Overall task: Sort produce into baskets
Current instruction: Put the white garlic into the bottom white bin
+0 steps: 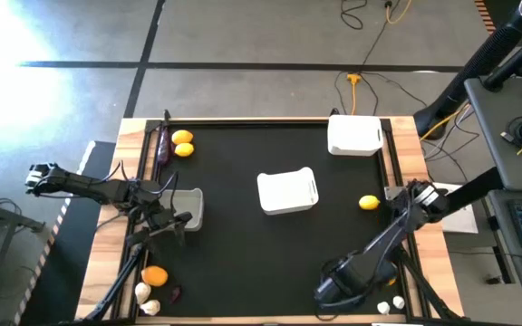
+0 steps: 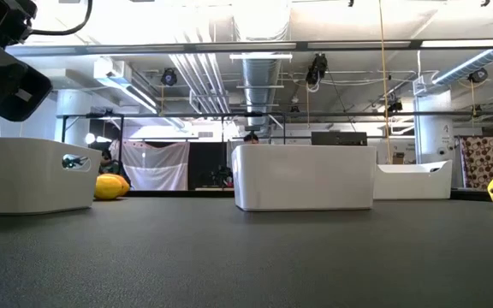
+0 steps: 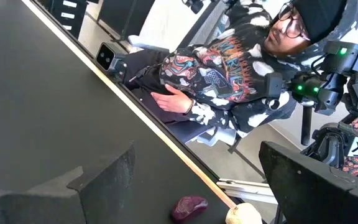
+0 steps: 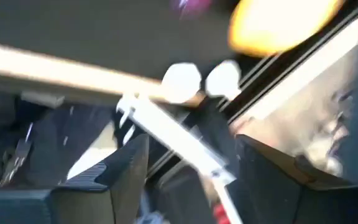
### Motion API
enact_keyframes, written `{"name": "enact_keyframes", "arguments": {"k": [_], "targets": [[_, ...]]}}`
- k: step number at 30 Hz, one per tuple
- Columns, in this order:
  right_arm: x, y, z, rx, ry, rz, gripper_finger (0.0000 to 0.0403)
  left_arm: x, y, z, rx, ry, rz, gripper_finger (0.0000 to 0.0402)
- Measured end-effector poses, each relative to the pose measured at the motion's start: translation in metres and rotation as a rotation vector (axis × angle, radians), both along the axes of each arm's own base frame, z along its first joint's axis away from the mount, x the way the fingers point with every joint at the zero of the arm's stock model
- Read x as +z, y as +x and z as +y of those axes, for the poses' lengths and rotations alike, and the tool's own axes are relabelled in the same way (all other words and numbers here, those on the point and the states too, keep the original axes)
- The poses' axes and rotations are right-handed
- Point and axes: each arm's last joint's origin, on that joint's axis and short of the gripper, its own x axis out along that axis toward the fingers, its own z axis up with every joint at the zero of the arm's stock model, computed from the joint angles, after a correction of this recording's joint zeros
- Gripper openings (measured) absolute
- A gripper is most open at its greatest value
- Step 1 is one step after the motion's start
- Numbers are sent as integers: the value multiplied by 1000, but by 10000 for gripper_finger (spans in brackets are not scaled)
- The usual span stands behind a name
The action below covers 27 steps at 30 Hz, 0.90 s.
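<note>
Three white baskets stand on the black mat: one at the far right (image 1: 355,136), one in the middle (image 1: 287,191) and one at the left (image 1: 188,205). Two lemons (image 1: 182,143) and an eggplant (image 1: 162,145) lie at the far left. One lemon (image 1: 369,203) lies at the right. An orange (image 1: 155,276), garlic bulbs (image 1: 148,300) and a purple piece (image 1: 174,293) lie at the near left. My left gripper (image 1: 178,226) is open and empty beside the left basket. My right gripper (image 1: 324,292) is open and empty near the table's near edge.
Two small garlic bulbs (image 1: 391,304) lie at the near right corner. A person (image 3: 229,68) sits just beyond the table's near edge. Wooden rails (image 1: 134,163) border the mat. The mat between the middle basket and the near edge is bare.
</note>
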Motion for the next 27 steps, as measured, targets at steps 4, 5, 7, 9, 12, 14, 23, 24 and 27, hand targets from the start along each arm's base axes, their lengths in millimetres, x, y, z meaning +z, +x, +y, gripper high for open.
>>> {"name": "enact_keyframes", "arguments": {"k": [4,5,7,9,12,14,23,24,27], "targets": [[-27,-5,10,-30,89,-11,260,0,0,0,0,0,-1,327],[-33,-6,11,-45,96,-16,266,0,0,0,0,0,-1,327],[-44,-7,12,-68,108,-31,278,0,0,0,0,0,-1,327],[-53,-11,12,-78,127,-17,287,0,0,0,0,0,-3,327],[-65,-21,13,-66,170,38,296,0,0,0,0,0,-4,327],[-70,-29,13,-55,172,79,299,0,0,0,0,0,-4,327],[-93,-44,23,-77,235,51,289,0,0,0,0,0,-1,327],[-96,-48,23,-81,222,63,287,0,0,0,0,0,-1,327],[-103,-59,20,-91,168,108,280,0,0,0,0,0,-1,327]]}}
